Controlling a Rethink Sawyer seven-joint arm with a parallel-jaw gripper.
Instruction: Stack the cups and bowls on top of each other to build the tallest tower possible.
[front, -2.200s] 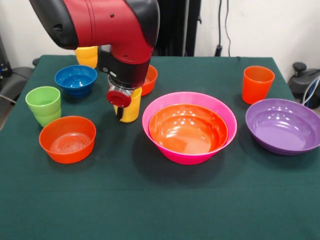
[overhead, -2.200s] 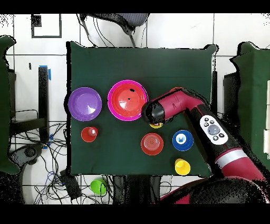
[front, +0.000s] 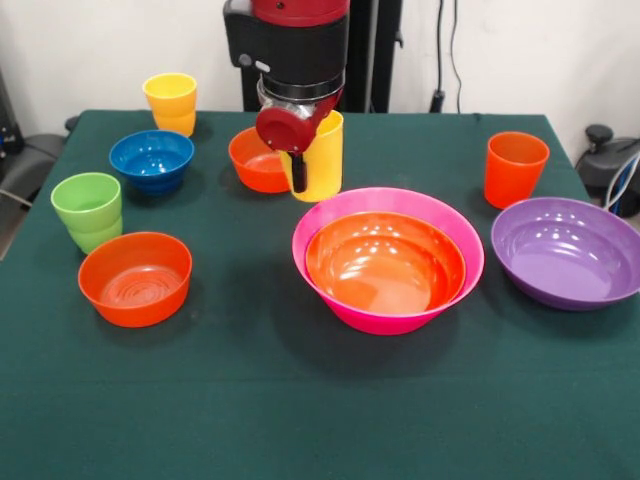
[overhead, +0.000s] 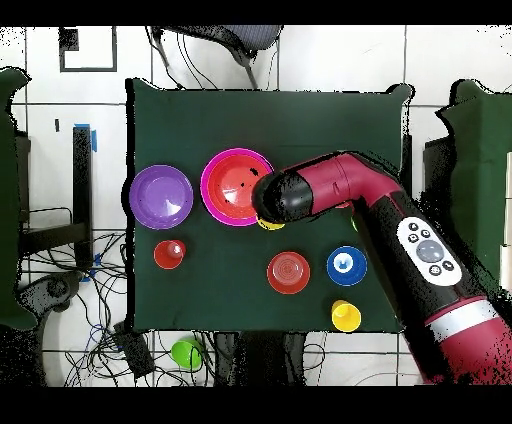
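Observation:
My gripper (front: 312, 176) is shut on a yellow cup (front: 320, 157) and holds it upright in the air, just behind the far left rim of the largest pink bowl (front: 380, 318). The large orange bowl (front: 385, 262) sits nested inside the pink one. In the overhead view the arm covers the cup except for a yellow sliver (overhead: 271, 225) beside the pink bowl (overhead: 228, 187). On the table stand the large purple bowl (front: 568, 250), the orange cup (front: 515, 168), the green cup (front: 88, 210), the second yellow cup (front: 171, 103), the small blue bowl (front: 151, 160) and two small orange bowls (front: 135, 278) (front: 255, 160).
The green cloth-covered table (front: 320, 420) holds everything. The purple bowl (overhead: 161, 196) and orange cup (overhead: 169, 254) lie on one side of the pink bowl. The blue bowl (overhead: 345, 265), a small orange bowl (overhead: 288, 272) and a yellow cup (overhead: 346, 316) lie on the other.
The gripper has lifted the yellow cup off the table and carried it towards the pink bowl. The small orange bowl behind it now shows.

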